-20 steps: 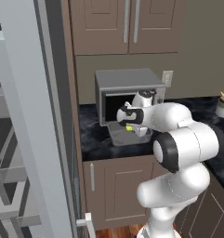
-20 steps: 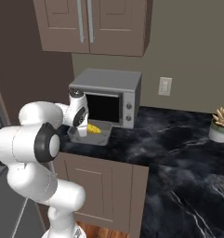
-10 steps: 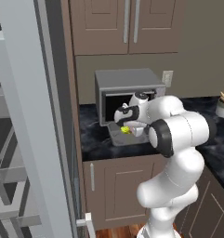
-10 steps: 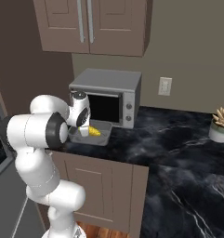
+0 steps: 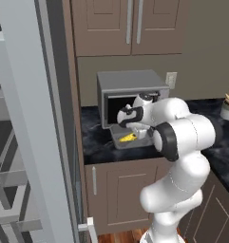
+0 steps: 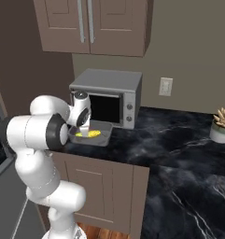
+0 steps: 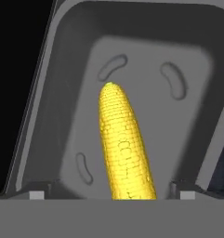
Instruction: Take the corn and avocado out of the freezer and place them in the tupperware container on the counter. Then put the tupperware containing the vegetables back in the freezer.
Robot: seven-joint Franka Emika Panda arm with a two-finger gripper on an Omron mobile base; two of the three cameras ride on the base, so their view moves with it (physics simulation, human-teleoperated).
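Note:
The yellow corn (image 7: 125,148) lies flat on the floor of the grey tupperware container (image 7: 67,116). It also shows as the corn (image 5: 128,137) (image 6: 88,134) in the tupperware container (image 5: 117,144) (image 6: 104,139) on the black counter (image 5: 94,147) (image 6: 179,154), in front of the microwave. My gripper (image 7: 111,195) (image 5: 133,129) (image 6: 84,129) hangs just above the corn, open, with its fingertips (image 7: 36,194) well clear on either side. The freezer (image 5: 30,123) stands at the left with its door open. The avocado is out of view.
A grey microwave (image 5: 130,90) (image 6: 109,91) stands right behind the container. Brown wall cabinets (image 6: 95,23) hang above it. A potted succulent (image 6: 221,125) sits far right on the counter. The freezer door edge is close on the arm's left.
The jaws have spread wide and let go of the corn, which now rests in the container. The arm's elbow has swung a little while the hand stayed over the container.

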